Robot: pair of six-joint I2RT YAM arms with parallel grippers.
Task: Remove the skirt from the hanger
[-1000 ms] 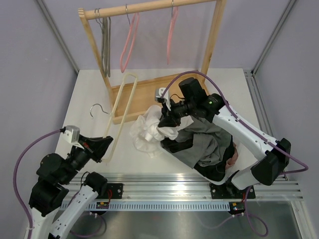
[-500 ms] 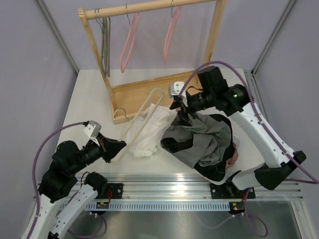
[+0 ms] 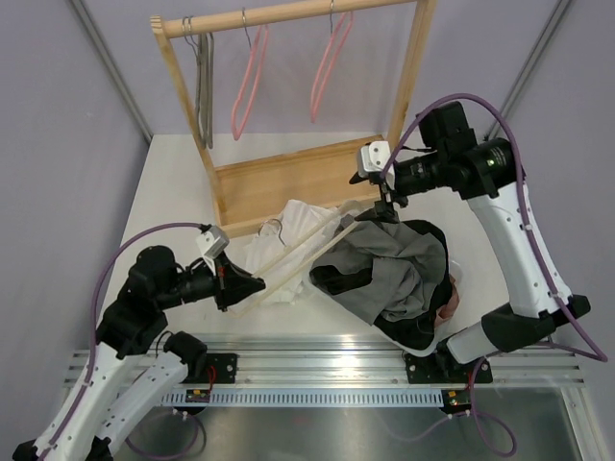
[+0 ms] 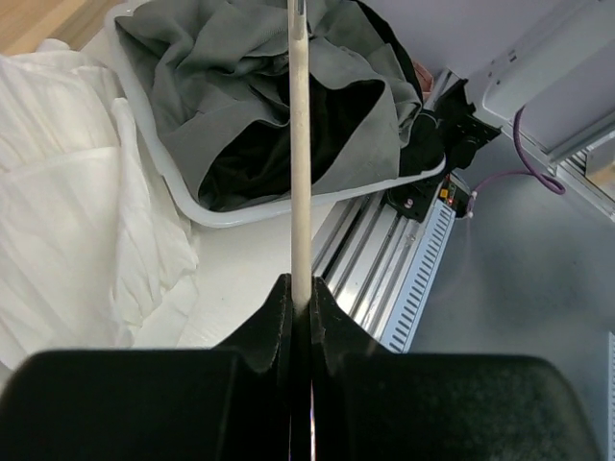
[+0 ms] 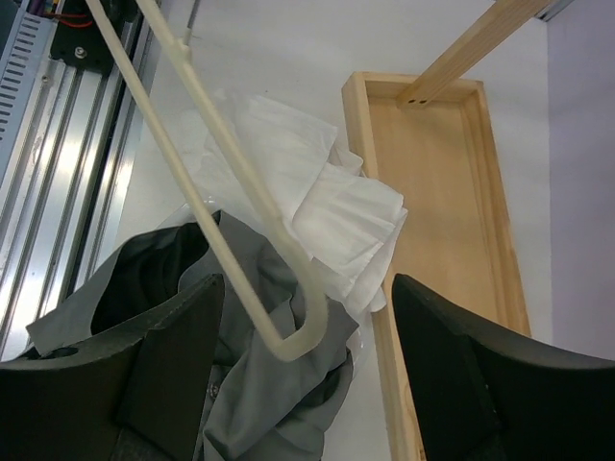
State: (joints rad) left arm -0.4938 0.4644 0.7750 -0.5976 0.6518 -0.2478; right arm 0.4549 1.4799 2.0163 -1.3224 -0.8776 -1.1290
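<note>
The white skirt [image 3: 274, 252] lies crumpled on the table in front of the rack; it also shows in both wrist views [image 4: 67, 221] [image 5: 322, 187]. The cream hanger [image 3: 307, 252] slants low across it, its rods bare, its far loop end [image 5: 303, 336] over the grey clothes. My left gripper [image 3: 248, 286] is shut on the hanger's near end, the rod [image 4: 300, 144] pinched between its fingers [image 4: 279, 312]. My right gripper [image 3: 386, 204] hangs open above the hanger's far end, holding nothing. In the right wrist view the gripper [image 5: 307, 288] has the loop below the gap between its fingers.
A white basket [image 4: 183, 197] of grey and black clothes [image 3: 394, 269] sits at the front right. The wooden rack [image 3: 288, 14] stands at the back with pink hangers [image 3: 248, 86], grey hangers [image 3: 204, 86] and a tray-like base [image 3: 279, 182]. A metal rail [image 3: 336, 351] runs along the near edge.
My right gripper let go of the skirt, opened and rose to the back right. The skirt dropped onto the table. My left gripper swung the hanger down and rightward across it.
</note>
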